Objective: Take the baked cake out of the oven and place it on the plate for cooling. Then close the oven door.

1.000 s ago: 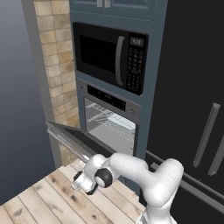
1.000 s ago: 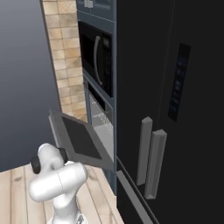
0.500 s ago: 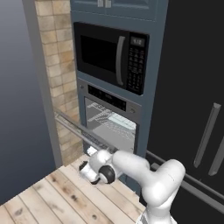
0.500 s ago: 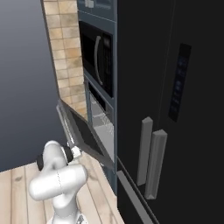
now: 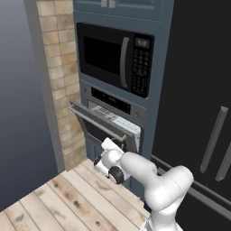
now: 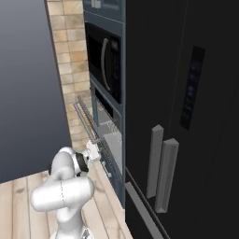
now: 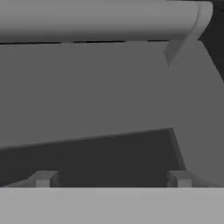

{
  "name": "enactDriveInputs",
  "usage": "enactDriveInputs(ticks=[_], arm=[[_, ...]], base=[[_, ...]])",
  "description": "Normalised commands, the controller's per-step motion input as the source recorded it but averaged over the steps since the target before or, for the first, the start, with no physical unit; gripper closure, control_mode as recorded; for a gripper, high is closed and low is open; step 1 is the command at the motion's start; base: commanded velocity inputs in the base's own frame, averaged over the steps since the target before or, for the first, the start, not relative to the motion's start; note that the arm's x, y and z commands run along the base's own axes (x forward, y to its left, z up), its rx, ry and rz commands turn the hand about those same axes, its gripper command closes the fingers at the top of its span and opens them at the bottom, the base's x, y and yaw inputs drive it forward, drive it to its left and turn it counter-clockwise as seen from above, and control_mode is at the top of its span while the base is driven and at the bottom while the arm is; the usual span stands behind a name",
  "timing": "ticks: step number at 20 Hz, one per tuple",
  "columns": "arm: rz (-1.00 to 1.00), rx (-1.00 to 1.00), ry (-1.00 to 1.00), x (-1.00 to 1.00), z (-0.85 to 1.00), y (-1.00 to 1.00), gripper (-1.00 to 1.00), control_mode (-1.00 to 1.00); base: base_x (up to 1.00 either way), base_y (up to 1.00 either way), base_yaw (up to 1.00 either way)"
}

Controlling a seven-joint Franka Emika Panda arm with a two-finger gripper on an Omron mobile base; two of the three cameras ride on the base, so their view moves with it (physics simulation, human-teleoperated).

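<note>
Hand view: oven door [image 7: 87, 92] against end effector [image 7: 111, 178]

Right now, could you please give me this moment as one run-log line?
phase: closing oven door | door: partly raised, not shut | end effector: open, at door's outer face | oven: rack visible

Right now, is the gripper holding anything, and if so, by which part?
Nothing is held. The gripper is open, its fingertips spread wide against the outer face of the oven door, below its bar handle, with nothing between them.
</note>
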Motion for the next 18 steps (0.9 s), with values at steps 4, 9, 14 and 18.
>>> enactDriveInputs(ticks=[4,9,14,18], arm=[[-0.31,-0.24,-0.23,1.00,0.00,-0.56,-1.00,-1.00],[-0.31,-0.09,-0.11,1.00,0.02,-0.69,-1.00,-1.00],[-0.25,0.20,0.02,1.00,0.08,-0.89,-1.00,-1.00],[-0.15,0.32,0.23,1.00,0.00,-1.00,-1.00,-1.00]], base=[[0.00,0.00,0.00],[0.00,0.00,0.00],[0.00,0.00,0.00],[0.00,0.00,0.00]])
